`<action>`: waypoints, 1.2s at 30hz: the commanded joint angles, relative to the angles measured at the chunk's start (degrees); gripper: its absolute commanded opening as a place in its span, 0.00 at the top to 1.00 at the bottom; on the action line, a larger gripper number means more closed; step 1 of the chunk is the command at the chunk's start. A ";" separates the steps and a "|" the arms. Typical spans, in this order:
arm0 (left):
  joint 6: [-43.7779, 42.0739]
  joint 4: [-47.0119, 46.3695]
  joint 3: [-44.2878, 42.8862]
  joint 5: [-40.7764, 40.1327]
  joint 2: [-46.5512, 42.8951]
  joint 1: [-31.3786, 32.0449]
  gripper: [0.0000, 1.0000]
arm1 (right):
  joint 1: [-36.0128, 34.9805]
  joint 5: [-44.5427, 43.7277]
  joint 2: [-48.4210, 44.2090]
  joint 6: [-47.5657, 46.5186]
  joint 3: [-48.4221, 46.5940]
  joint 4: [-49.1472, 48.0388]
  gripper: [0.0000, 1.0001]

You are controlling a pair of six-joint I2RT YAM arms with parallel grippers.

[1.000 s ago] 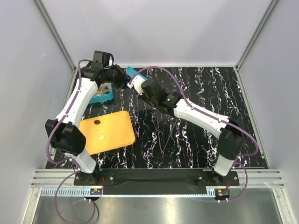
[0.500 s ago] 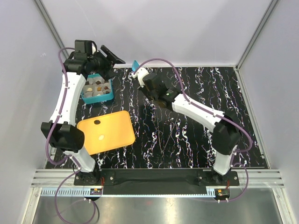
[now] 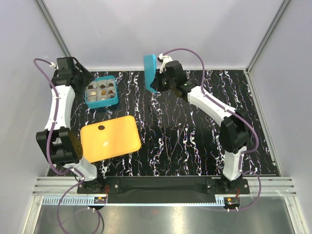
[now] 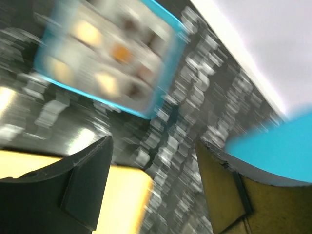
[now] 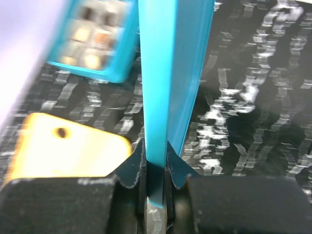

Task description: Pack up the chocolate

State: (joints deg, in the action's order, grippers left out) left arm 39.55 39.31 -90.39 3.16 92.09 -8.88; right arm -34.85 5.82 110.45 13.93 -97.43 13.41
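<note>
The teal box (image 3: pixel 101 102) stands at the back left, with several dark and cream chocolate pieces (image 3: pixel 101 90) in its compartments. On the orange tray (image 3: pixel 117 139) are one dark round hole and one small pale spot. My right gripper (image 3: pixel 159 73) is shut on the flat teal lid (image 3: pixel 150 70), holding it on edge above the table's back. In the right wrist view the lid (image 5: pixel 168 73) rises from between my jaws. My left gripper (image 3: pixel 78 75) hangs open left of the box with nothing in it. The left wrist view is blurred.
Pale walls and metal frame posts close in the black marbled table (image 3: pixel 195 141) at the back and sides. The tray sits just in front of the box. The left arm stretches along the left edge.
My left gripper has opened and pulled back to the far left, uncovering the box. My right gripper has carried the lid up and toward the back, turning it on edge.
</note>
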 commanded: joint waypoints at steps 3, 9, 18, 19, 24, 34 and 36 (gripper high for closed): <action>-9.84 -4.16 -2.25 -12.02 3.87 -2.36 0.32 | 0.31 8.50 -8.66 10.14 1.01 -8.92 1.00; -12.57 -4.58 -3.30 -15.02 11.61 -5.00 0.38 | 0.40 11.75 -11.84 7.79 2.16 -8.40 1.00; -15.82 -7.84 -5.50 -16.34 18.90 -5.79 0.54 | 1.54 12.98 -13.42 4.35 3.56 -7.61 1.00; -15.82 -7.93 -5.85 -16.34 19.35 -5.79 0.54 | 1.71 13.07 -13.51 4.17 3.65 -7.96 1.00; -16.70 -8.73 -6.20 -15.99 21.89 -5.79 0.54 | 2.59 13.25 -12.98 3.47 3.65 -9.01 1.00; -17.58 -9.34 -6.82 -15.38 25.68 -5.79 0.57 | 4.00 13.16 -12.54 2.59 4.00 -9.80 1.00; -17.58 -9.25 -6.73 -14.76 26.47 -5.88 0.59 | 4.26 13.68 -12.28 3.03 3.82 -9.89 1.00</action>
State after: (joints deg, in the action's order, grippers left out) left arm 22.83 32.84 -94.85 -11.38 117.86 -14.63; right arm -31.38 17.74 100.03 17.74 -93.19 8.32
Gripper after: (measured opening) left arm 0.424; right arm 0.144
